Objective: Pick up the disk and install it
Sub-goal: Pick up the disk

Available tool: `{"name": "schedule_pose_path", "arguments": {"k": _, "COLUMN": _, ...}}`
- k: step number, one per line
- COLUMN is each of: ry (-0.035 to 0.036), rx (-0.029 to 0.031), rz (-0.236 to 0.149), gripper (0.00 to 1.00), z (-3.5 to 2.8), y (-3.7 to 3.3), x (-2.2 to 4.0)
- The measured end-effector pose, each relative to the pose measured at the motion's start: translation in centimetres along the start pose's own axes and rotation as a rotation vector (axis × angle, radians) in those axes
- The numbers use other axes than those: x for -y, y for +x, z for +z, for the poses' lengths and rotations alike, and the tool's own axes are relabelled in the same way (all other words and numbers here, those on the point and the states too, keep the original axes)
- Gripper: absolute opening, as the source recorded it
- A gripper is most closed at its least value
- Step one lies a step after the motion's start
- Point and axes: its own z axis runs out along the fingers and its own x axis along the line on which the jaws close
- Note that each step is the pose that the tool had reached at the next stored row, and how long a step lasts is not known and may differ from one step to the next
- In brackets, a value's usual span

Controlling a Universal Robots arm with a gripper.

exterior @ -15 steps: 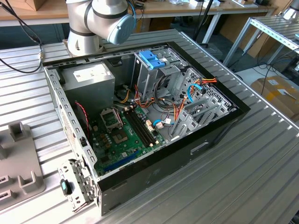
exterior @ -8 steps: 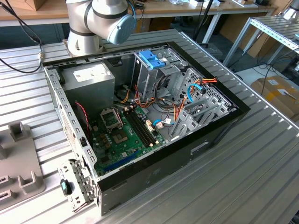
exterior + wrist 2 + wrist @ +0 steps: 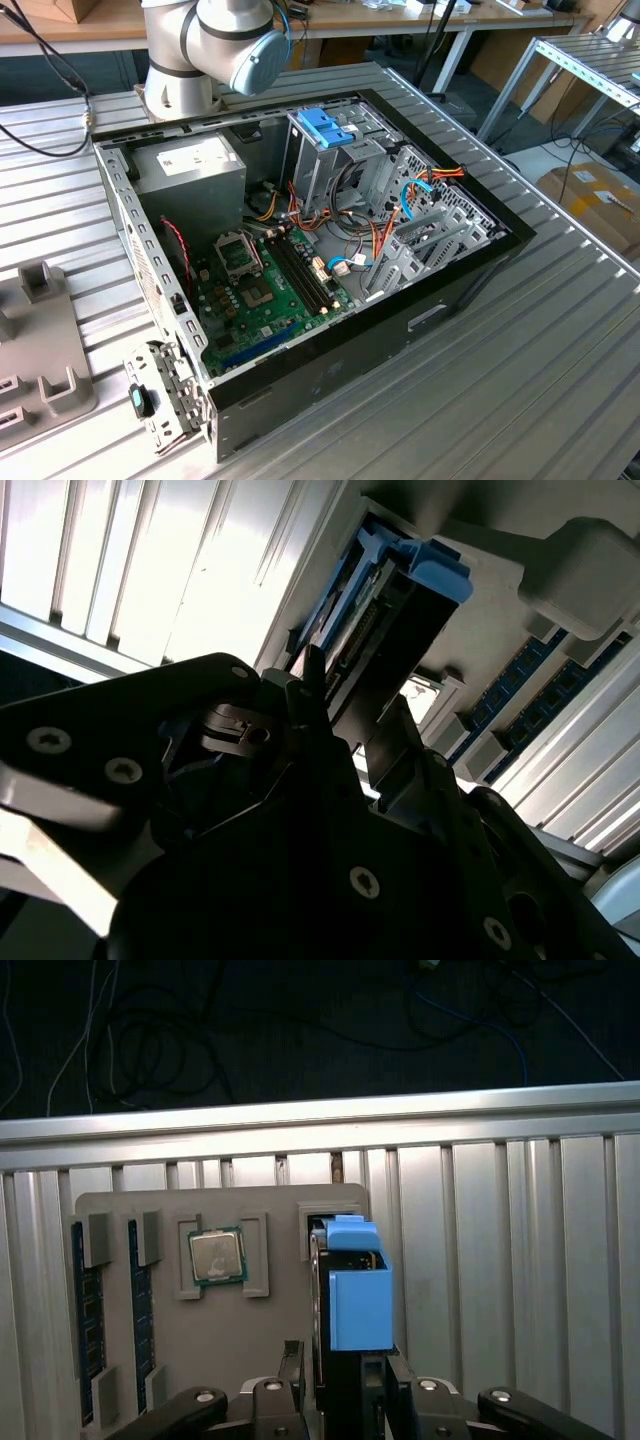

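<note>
The disk (image 3: 358, 1305) is a dark drive in a bright blue carrier frame. It stands on edge in a slot of a grey holder tray (image 3: 270, 1330) that lies on the ribbed metal table. My gripper (image 3: 350, 1380) straddles the disk's near end, with one black finger (image 3: 297, 1365) beside each flat side. In the second wrist view the disk (image 3: 400, 630) runs away from the gripper (image 3: 355, 715) toward the tray. The open computer case (image 3: 300, 250) lies on its side in the exterior view, with a metal drive cage (image 3: 335, 160) inside.
The tray also holds a processor chip (image 3: 217, 1256) and memory sticks (image 3: 85, 1310). The table edge (image 3: 320, 1120) runs just beyond the tray, with dark floor and cables past it. The arm's base (image 3: 215, 40) stands behind the case. Cables (image 3: 420, 190) cross the case beside the cage.
</note>
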Motion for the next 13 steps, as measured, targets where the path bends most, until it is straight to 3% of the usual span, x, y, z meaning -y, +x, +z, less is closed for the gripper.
{"name": "schedule_pose_path", "arguments": {"k": 11, "ry": 0.0001, "rx": 0.0001, "rz": 0.000, "gripper": 0.43, "z": 0.03, "y": 0.00, "x": 0.00}}
{"name": "schedule_pose_path", "arguments": {"k": 13, "ry": 0.0001, "rx": 0.0001, "rz": 0.000, "gripper": 0.35, "z": 0.03, "y": 0.00, "x": 0.00}}
